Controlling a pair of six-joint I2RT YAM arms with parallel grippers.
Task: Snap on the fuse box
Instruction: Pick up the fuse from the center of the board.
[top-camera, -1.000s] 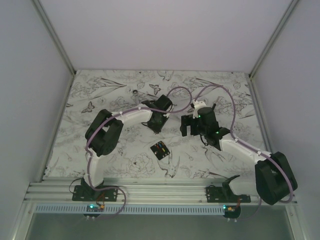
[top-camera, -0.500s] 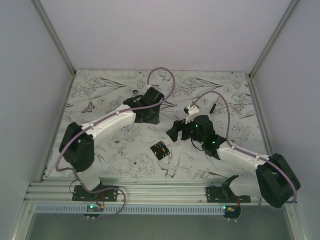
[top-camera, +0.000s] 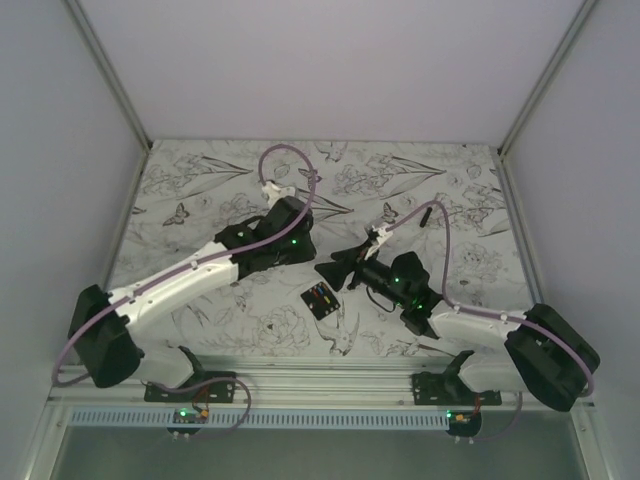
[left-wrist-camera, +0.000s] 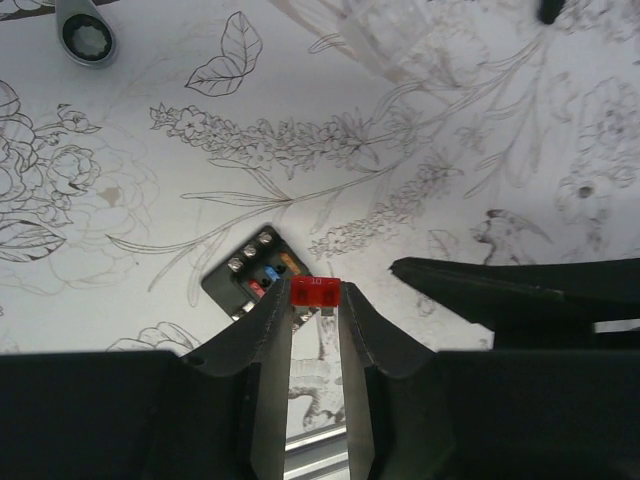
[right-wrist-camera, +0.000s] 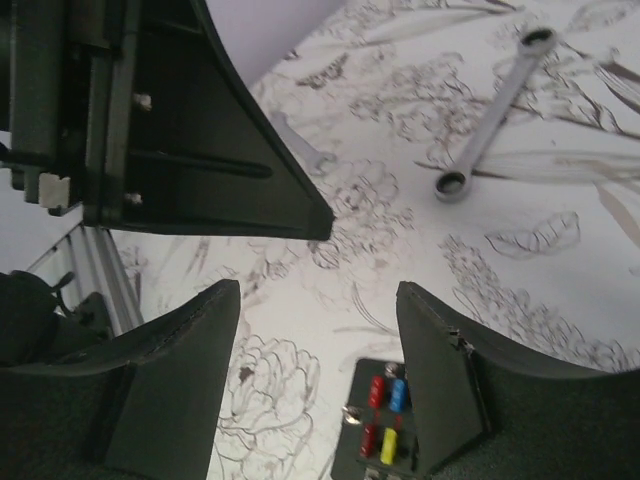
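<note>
From above, the fuse box (top-camera: 320, 299) lay centre-frame on the table (top-camera: 200, 170), bare surface left and below it. Left wrist: the left gripper (left-wrist-camera: 315, 300) pinched a red fuse (left-wrist-camera: 313, 291) over the box's lower-right edge; a wrench (left-wrist-camera: 85, 30) lay upper left. Right wrist: the right gripper (right-wrist-camera: 318, 290) gaped empty, box bottom-centre between its fingers.

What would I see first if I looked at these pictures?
A tiny red fuse pinched in the left gripper, close by the little black fuse box with colourful fuses, near the table's middle. The right gripper hangs open near the same box. A shiny silver wrench lies further off on the flowery tablecloth.
</note>
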